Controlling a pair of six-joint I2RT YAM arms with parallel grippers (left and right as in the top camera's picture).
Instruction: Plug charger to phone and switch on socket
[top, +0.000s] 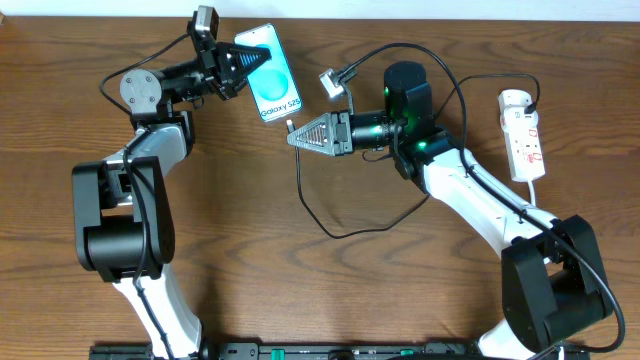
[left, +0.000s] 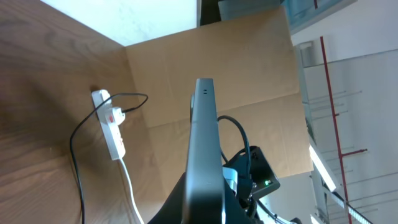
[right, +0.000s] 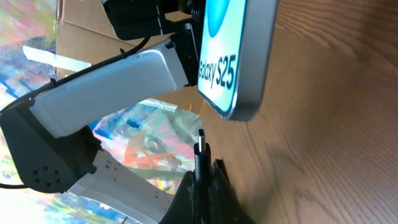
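The phone (top: 278, 90), cyan screen up with a white "Galaxy S25" band, is held in the air above the back of the table, and my left gripper (top: 262, 58) is shut on its far end. From the left wrist the phone (left: 204, 124) shows edge-on between the jaws of the left gripper (left: 205, 200). My right gripper (top: 293, 137) is shut on the charger's small plug tip (top: 289, 126), just below the phone's near end. In the right wrist view the charger tip (right: 201, 144) rises from the right gripper (right: 204, 169) a short way below the phone (right: 239, 56), not touching it. The charger cable (top: 330, 230) loops back to the socket (top: 523, 135).
The white socket (left: 112, 127) lies at the table's right side with a white plug with a black cable in its far end and its white cord (top: 535, 190) trailing toward the front. A brown cardboard wall (left: 249, 68) stands at each side of the table. The arm bases (top: 120, 220) sit near the front edge.
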